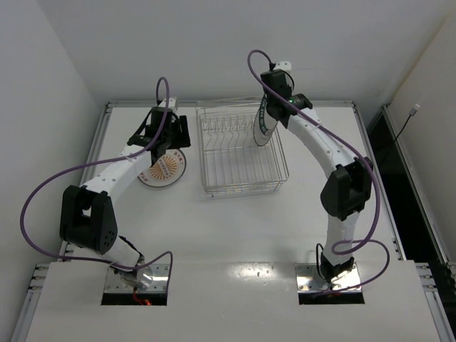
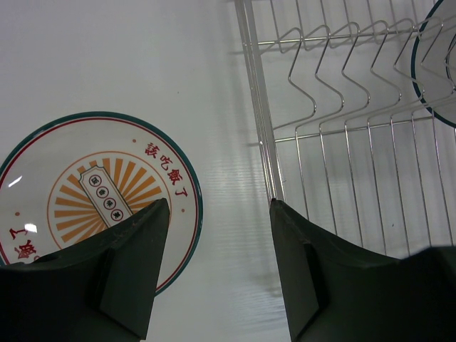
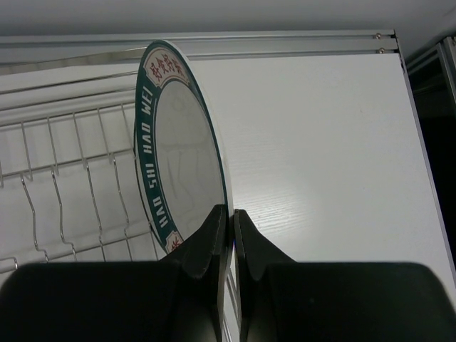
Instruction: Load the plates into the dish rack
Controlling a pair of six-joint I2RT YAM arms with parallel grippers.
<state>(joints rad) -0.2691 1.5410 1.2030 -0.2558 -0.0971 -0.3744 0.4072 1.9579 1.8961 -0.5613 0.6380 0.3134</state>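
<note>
A plate with an orange sunburst centre [image 1: 165, 169] [image 2: 85, 196] lies flat on the table, left of the dish rack [image 1: 242, 151] [image 2: 342, 142]. My left gripper [image 1: 162, 144] [image 2: 219, 206] hovers open over the plate's right rim and the strip of table beside the rack, holding nothing. My right gripper [image 1: 271, 107] [image 3: 231, 214] is shut on the rim of the plate with the teal lettered rim [image 1: 264, 128] [image 3: 178, 157]. It holds that plate upright on edge over the right side of the rack [image 3: 64, 185]; the plate's edge [image 2: 427, 71] shows among the tines.
The silver wire rack stands at the back middle of the white table [image 1: 235, 235]. An aluminium rail [image 3: 285, 43] runs along the far table edge, with a dark gap [image 1: 413, 185] beyond the right edge. Purple cables [image 1: 43, 192] loop off both arms.
</note>
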